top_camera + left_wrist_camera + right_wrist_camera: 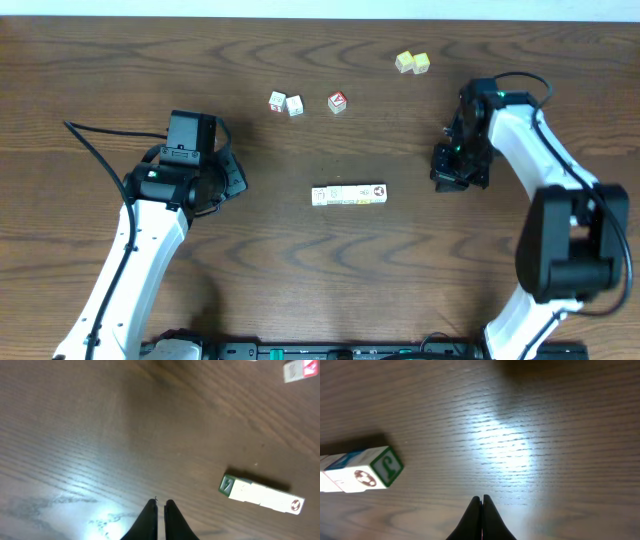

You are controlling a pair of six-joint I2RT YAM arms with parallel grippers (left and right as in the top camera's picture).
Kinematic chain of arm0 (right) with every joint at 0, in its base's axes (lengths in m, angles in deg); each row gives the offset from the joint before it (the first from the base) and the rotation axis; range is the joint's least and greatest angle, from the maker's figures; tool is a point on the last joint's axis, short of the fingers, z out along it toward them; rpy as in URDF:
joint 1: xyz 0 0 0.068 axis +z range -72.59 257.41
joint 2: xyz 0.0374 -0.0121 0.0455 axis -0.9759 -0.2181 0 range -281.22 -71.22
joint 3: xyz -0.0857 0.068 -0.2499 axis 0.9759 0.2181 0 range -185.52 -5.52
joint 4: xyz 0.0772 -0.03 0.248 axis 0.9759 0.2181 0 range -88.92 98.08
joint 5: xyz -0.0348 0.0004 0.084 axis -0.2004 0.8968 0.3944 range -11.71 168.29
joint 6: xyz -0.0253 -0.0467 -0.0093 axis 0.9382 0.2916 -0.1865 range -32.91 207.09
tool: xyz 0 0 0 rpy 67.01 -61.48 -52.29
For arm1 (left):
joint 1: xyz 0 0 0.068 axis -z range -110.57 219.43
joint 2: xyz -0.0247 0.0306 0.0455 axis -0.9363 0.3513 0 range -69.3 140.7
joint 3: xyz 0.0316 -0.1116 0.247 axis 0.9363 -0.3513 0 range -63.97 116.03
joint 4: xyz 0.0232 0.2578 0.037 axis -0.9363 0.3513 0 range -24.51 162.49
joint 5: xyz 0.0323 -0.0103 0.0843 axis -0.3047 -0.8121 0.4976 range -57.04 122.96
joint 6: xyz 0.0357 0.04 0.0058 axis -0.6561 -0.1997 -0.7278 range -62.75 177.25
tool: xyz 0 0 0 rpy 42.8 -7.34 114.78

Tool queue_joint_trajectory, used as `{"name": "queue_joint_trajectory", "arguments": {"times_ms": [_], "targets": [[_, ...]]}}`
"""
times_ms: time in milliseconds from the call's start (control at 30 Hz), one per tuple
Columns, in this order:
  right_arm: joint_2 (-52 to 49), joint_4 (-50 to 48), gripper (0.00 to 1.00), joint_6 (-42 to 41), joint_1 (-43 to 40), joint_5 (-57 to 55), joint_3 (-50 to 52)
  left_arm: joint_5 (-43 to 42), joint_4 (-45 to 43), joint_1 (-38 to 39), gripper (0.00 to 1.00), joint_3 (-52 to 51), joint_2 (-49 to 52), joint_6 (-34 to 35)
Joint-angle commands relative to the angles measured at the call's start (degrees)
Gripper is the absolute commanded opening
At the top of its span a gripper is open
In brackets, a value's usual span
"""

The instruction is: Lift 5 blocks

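You have the table with the row of blocks lying flat at its middle, end to end. Your left end effector is all but pressed together and holds nothing. Your right end effector is pressed fully together, also empty, near the row's green-lettered end.

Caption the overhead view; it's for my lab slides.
Row of blocks lies on the table between left gripper and right gripper, both shut and empty.
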Motion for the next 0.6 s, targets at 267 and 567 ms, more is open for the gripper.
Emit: {"name": "queue_joint_trajectory", "arguments": {"times_ms": [267, 567], "targets": [[8.07, -22.60, 0.01, -6.97, 0.24, 6.05, 18.14, 0.26, 0.13, -0.22, 0.07, 0.44, 0.00, -0.46], [7.93, -29.55, 0.01, -6.97, 1.38, 11.19, 20.50, -8.66, -2.56, 0.55, 0.07, 0.33, 6.67, -0.48]]}}
